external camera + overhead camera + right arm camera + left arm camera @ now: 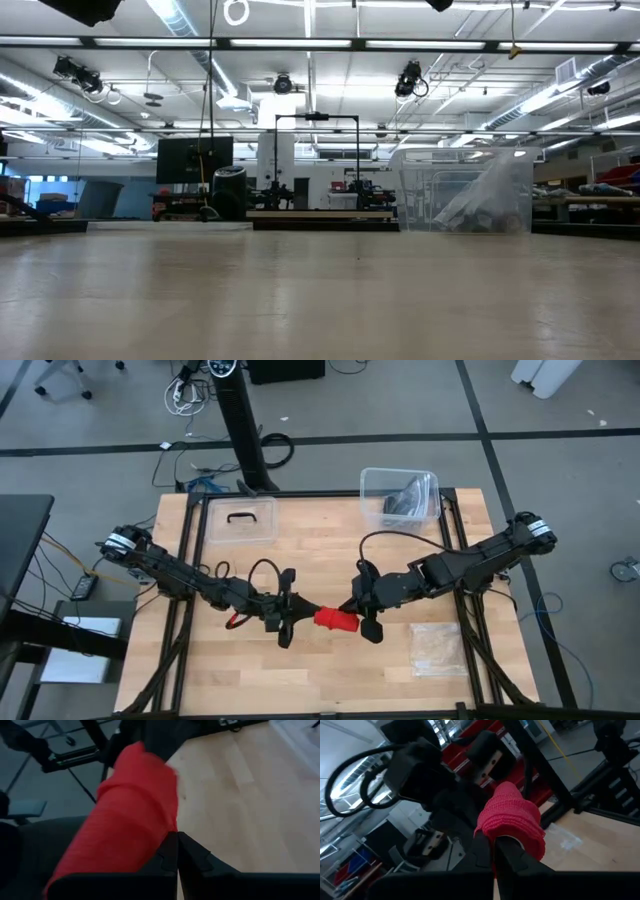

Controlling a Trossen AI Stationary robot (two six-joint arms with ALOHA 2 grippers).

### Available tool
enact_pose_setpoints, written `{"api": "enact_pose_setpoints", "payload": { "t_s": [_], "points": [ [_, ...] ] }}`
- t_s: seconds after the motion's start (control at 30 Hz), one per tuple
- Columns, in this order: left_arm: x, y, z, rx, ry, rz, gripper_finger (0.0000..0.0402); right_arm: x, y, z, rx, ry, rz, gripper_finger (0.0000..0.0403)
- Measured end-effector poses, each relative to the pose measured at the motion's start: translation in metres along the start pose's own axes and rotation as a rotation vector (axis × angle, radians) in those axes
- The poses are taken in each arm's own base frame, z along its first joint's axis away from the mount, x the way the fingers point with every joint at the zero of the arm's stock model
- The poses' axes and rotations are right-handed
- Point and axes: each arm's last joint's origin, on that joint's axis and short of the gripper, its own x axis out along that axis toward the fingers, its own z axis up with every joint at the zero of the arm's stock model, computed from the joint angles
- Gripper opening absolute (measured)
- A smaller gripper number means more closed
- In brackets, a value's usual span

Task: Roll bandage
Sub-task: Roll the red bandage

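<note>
Left gripper [296,614] pinched tight on one end of the bandage [336,621]; right gripper [352,612] pressed together on the other end. Red roll held between the two, off the wooden surface [320,670]. Rolling judged nearly finished, already short and stubby. Next: probably tucking in any loose end, then lowering and letting go without unwinding. Counted: one bandage, two grippers, one clear tub [400,497] well beyond the right gripper, one plastic bag [438,648] near it, one lid [240,520] beyond the left.
</note>
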Motion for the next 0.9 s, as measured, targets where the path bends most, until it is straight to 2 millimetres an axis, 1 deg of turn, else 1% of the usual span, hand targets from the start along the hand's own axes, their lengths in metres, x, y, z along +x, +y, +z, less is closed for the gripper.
{"api": "enact_pose_setpoints", "payload": {
  "t_s": [0.2,0.33,0.47,0.7,0.8,0.9],
  "points": [
    [0.000,0.001,0.001,-0.004,-0.009,0.016,0.0000,0.000,0.001,0.000,-0.001,0.005,0.017,0.0002],
    [0.000,-0.003,0.000,0.004,0.020,-0.012,0.0000,-0.001,0.000,-0.001,-0.021,0.012,-0.005,0.0001],
    [-0.001,-0.006,-0.003,-0.005,0.050,-0.039,0.0000,-0.012,-0.001,-0.002,-0.019,0.011,-0.041,0.0001],
    [-0.001,-0.008,-0.006,-0.003,0.075,-0.055,0.0000,-0.034,0.001,0.000,-0.020,-0.049,-0.091,0.0000],
    [-0.001,-0.008,-0.005,-0.003,0.071,-0.059,0.0000,-0.033,0.000,-0.002,-0.020,-0.030,-0.105,0.0000],
    [-0.001,-0.008,-0.003,-0.010,0.028,-0.085,0.0000,-0.025,-0.004,-0.003,-0.017,-0.001,-0.114,0.0000]
  ]
}}
